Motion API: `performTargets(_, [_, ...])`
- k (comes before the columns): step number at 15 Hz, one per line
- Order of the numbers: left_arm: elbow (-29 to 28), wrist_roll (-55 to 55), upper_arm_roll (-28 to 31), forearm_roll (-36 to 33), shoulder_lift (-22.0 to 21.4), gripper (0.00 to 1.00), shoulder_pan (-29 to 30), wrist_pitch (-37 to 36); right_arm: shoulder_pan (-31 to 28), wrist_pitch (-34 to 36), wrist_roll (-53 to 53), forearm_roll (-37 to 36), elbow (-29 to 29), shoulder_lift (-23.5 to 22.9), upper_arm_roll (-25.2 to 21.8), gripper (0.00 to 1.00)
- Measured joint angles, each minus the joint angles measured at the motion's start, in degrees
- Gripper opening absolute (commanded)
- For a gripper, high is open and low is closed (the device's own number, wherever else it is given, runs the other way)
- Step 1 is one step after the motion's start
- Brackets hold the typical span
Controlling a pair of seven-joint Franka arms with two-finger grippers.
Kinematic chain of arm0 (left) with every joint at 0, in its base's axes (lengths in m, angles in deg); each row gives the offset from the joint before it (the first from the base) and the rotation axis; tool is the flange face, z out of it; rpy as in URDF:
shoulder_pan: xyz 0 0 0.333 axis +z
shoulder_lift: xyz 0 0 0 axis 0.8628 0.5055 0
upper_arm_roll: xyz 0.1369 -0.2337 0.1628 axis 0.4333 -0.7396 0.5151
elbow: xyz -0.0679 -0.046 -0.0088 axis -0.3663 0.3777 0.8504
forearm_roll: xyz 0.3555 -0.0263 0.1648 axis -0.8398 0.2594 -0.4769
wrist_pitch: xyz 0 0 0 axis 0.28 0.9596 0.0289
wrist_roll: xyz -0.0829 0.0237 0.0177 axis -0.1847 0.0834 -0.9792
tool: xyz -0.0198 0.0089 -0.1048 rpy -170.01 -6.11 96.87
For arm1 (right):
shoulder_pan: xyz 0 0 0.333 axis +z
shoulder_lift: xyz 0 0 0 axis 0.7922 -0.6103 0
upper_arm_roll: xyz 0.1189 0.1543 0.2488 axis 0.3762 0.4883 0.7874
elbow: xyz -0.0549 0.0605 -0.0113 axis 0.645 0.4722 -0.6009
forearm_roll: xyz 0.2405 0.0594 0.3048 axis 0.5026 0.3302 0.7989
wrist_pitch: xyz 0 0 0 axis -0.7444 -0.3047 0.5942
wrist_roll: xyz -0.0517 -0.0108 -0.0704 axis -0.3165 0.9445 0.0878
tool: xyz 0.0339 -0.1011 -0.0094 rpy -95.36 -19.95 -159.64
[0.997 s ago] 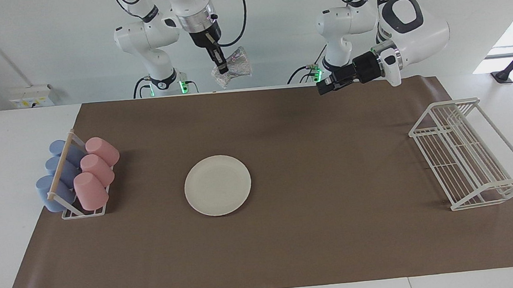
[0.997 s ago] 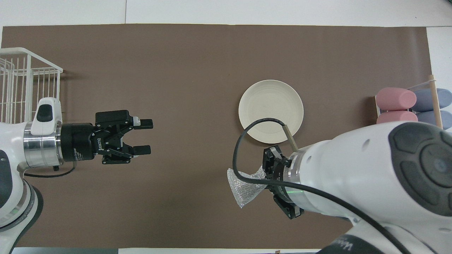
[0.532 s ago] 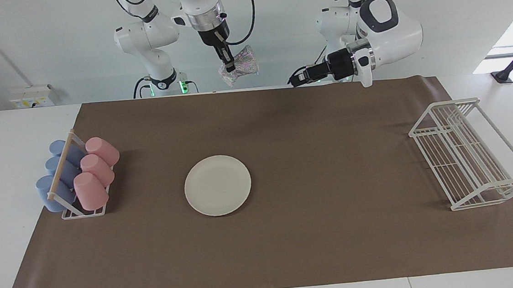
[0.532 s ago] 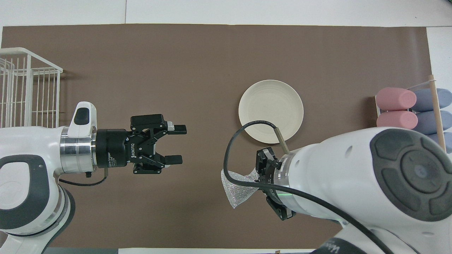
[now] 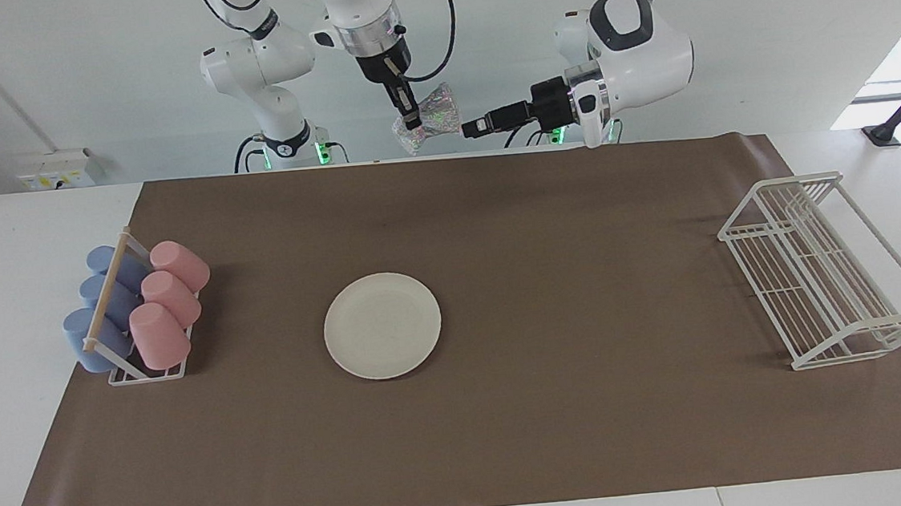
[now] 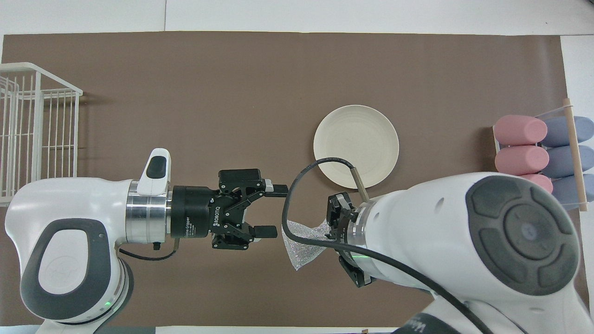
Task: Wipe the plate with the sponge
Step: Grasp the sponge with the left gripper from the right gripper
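Observation:
The cream-white plate point(image 5: 382, 325) lies flat on the brown mat; it also shows in the overhead view point(image 6: 356, 146). My right gripper point(image 5: 412, 124) is raised over the mat's robot-side edge and is shut on the silvery sponge point(image 5: 433, 113), which hangs toward the left arm. In the overhead view the sponge point(image 6: 301, 245) sticks out of the right gripper point(image 6: 332, 228). My left gripper point(image 5: 467, 129) is open, level with the sponge and pointing at it, a small gap away; it also shows in the overhead view point(image 6: 274, 209).
A cup rack point(image 5: 130, 312) with pink and blue cups lies at the right arm's end of the mat point(image 6: 538, 147). A white wire rack point(image 5: 821, 268) stands at the left arm's end point(image 6: 32, 120).
My left gripper has swung inward, open, from the left arm's side to just beside the sponge. My right gripper has carried the sponge a little toward it.

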Motion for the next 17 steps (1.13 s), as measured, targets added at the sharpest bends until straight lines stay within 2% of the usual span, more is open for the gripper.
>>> performTargets(3, [0.1,-0.5,-0.1,0.0,0.0,0.81,-1.2,0.0,0.1,-0.1,0.0,0.0,-0.2,-0.1,0.0,0.00])
performTargets(8, [0.1,-1.2,-0.1,0.0,0.0,0.22,-1.7,-0.1,0.1,-0.1,0.0,0.0,-0.3,-0.1,0.0,0.00])
performTargets(9, [0.1,-1.3,-0.1,0.0,0.0,0.05,-1.7,-0.4,0.1,-0.1,0.0,0.0,-0.3,-0.1,0.0,0.00])
performTargets(10, [0.1,-1.3,0.0,0.0,0.0,0.00,-1.7,-0.9,0.1,-0.1,0.0,0.0,-0.3,-0.1,0.0,0.00])
performTargets(14, [0.1,-1.6,0.0,0.0,0.0,0.00,-1.7,-1.9,0.1,-0.1,0.0,0.0,-0.3,-0.1,-0.1,0.00])
performTargets(15, [0.1,-1.8,0.0,0.0,0.0,0.00,-1.7,-1.9,0.1,-0.1,0.0,0.0,-0.3,-0.1,-0.1,0.18])
performTargets(16, [0.1,-1.9,0.1,0.0,0.0,0.00,-1.7,-2.0,0.1,-0.1,0.0,0.0,-0.3,-0.1,-0.1,0.82])
performTargets(17, [0.1,-2.0,0.1,-0.1,0.0,0.00,-1.7,-2.0,0.1,-0.1,0.0,-0.1,-0.3,-0.1,-0.1,1.00])
